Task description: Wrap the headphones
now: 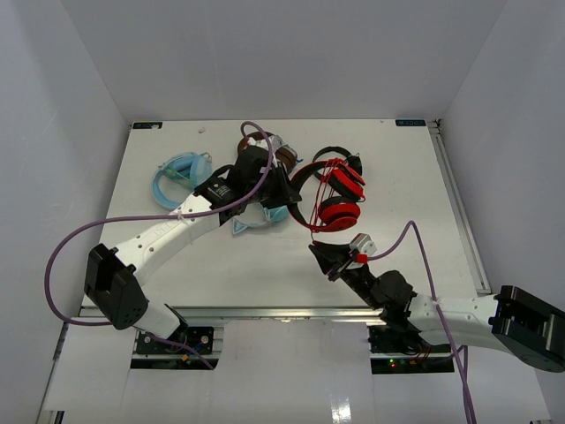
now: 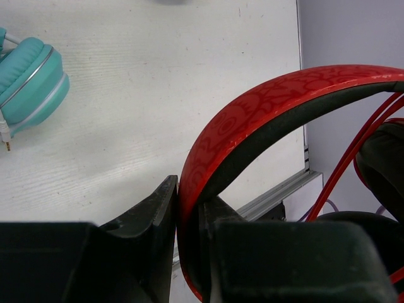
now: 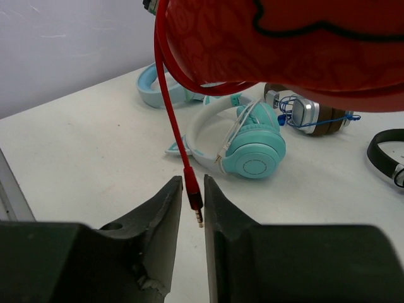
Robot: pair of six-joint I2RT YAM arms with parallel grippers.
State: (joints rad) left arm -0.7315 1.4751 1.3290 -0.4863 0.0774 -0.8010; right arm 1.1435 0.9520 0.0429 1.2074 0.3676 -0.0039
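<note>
The red headphones [image 1: 341, 212] are held up over the middle of the table, black headband arching left. My left gripper [image 1: 284, 187] is shut on the headband [image 2: 265, 107], which passes between its jaws [image 2: 189, 189]. The thin red cable [image 1: 320, 196] is looped over the ear cups and hangs down to its plug [image 3: 196, 203]. My right gripper [image 1: 321, 253] is just below the headphones. In the right wrist view [image 3: 192, 183] its jaws stand narrowly apart with the plug between them, a gap showing on the left side. The red ear cup [image 3: 278, 44] fills the top of that view.
A teal cat-ear headset [image 3: 255, 148] lies just beyond the right gripper, and its ear cup shows in the left wrist view [image 2: 28, 85]. A light-blue headset [image 1: 181, 174] lies back left. Brown-banded silver headphones [image 3: 309, 113] and small black headphones [image 3: 388, 154] lie behind. The table's rail [image 2: 278, 196] is near.
</note>
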